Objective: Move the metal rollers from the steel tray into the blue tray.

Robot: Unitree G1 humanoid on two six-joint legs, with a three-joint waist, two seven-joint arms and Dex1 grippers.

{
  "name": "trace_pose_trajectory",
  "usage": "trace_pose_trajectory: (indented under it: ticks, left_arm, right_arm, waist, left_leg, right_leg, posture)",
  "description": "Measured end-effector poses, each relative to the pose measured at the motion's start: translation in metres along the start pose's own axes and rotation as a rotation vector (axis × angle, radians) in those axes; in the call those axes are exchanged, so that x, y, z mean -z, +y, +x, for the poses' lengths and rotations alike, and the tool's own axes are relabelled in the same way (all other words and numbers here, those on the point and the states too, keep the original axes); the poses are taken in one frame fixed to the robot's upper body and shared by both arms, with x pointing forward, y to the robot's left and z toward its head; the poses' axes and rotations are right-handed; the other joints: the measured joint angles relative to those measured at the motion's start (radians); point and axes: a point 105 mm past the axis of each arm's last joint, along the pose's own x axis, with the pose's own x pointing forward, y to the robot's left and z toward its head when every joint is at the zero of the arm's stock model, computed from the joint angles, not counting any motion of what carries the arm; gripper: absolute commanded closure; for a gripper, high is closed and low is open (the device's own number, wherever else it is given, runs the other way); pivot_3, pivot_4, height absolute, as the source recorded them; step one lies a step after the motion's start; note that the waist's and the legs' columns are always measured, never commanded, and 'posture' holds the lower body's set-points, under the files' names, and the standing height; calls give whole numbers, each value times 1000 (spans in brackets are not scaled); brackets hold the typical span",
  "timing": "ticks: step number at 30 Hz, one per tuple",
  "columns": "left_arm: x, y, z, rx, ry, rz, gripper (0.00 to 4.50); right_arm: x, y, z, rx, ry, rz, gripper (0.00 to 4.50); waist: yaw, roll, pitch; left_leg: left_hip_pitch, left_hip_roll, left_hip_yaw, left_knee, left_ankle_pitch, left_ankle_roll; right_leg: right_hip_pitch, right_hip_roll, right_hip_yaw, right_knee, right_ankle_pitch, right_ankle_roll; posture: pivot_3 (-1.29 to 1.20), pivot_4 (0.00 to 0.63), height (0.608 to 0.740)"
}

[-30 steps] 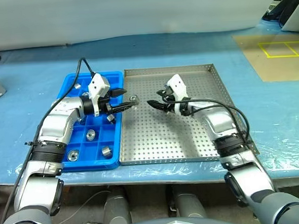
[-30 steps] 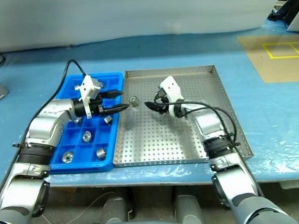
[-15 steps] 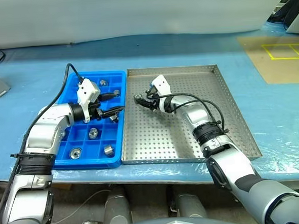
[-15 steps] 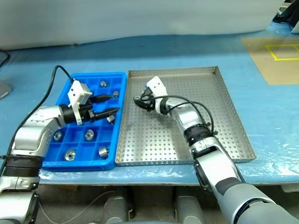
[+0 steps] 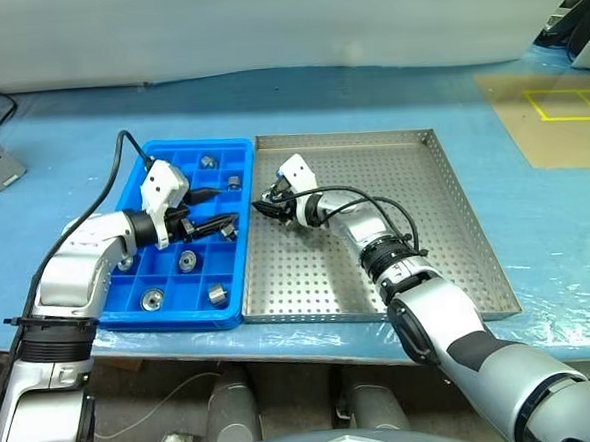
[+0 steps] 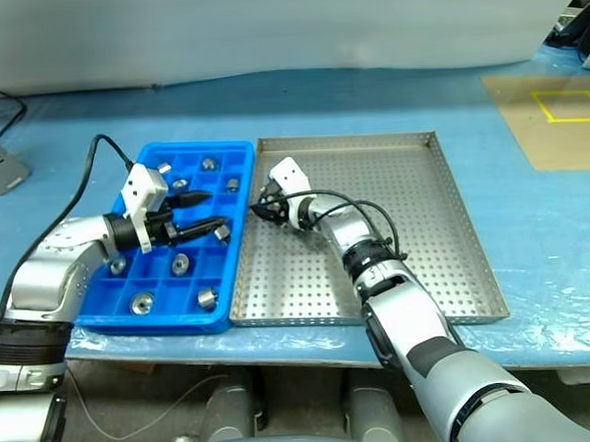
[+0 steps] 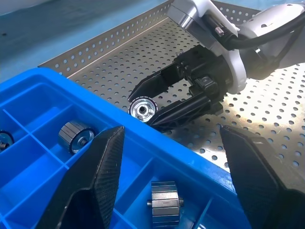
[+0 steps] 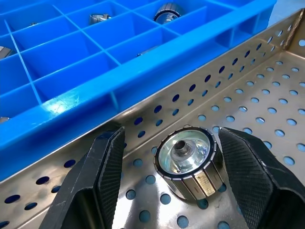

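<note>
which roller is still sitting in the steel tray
The metal roller between the open fingers of the right gripper, by the steel tray rim beside the blue tray. The other rollers lie in blue compartments.

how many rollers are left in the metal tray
1: the roller stands on the metal tray by the edge next to the blue tray, between the right gripper's open fingers. No others visible there.

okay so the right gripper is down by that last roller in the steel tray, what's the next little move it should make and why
Probably close the right gripper. The wrist view shows the metal roller standing on the steel tray between its open fingers, with a clear gap only on the left side, close to the blue tray. It looks lined up, so pinching comes before lifting.
</note>
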Motion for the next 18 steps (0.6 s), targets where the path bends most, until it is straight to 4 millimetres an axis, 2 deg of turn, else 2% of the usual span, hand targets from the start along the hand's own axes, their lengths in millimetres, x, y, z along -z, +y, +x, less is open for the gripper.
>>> trace_pose_trajectory:
  ticks: [4, 5, 8, 15, 18]
  left_arm:
    - [-1, 0, 0, -6, -1, 2, 1119]
    - [-1, 0, 0, -6, -1, 3, 1119]
    - [-1, 0, 0, -6, -1, 3, 1119]
    - [-2, 1, 0, -6, -3, 5, 1119]
    - [-2, 0, 0, -4, -3, 4, 1119]
  right_arm:
    - [6, 2, 2, 14, 14, 8, 1219]
    - [6, 2, 2, 16, 13, 11, 1630]
    - [6, 2, 2, 15, 11, 11, 2477]
    - [6, -2, 1, 27, 10, 2, 2477]
    - [-2, -8, -5, 29, -11, -19, 2477]
  waist:
    - [0, 0, 0]
    - [0, 0, 0]
    - [0, 0, 0]
    - [0, 0, 0]
    - [0, 0, 0]
  left_leg:
    - [0, 0, 0, 0, 0, 0]
    - [0, 0, 0, 0, 0, 0]
    - [0, 0, 0, 0, 0, 0]
    - [0, 0, 0, 0, 0, 0]
    - [-1, 0, 0, 0, 0, 0]
  right_leg:
    - [0, 0, 0, 0, 0, 0]
    - [0, 0, 0, 0, 0, 0]
    - [0, 0, 0, 0, 0, 0]
    - [0, 0, 0, 0, 0, 0]
    - [0, 0, 0, -1, 0, 0]
  posture:
    - [-35, 150, 740]
    - [-35, 150, 740]
    - [-37, 150, 740]
    - [-39, 150, 740]
    - [-41, 150, 740]
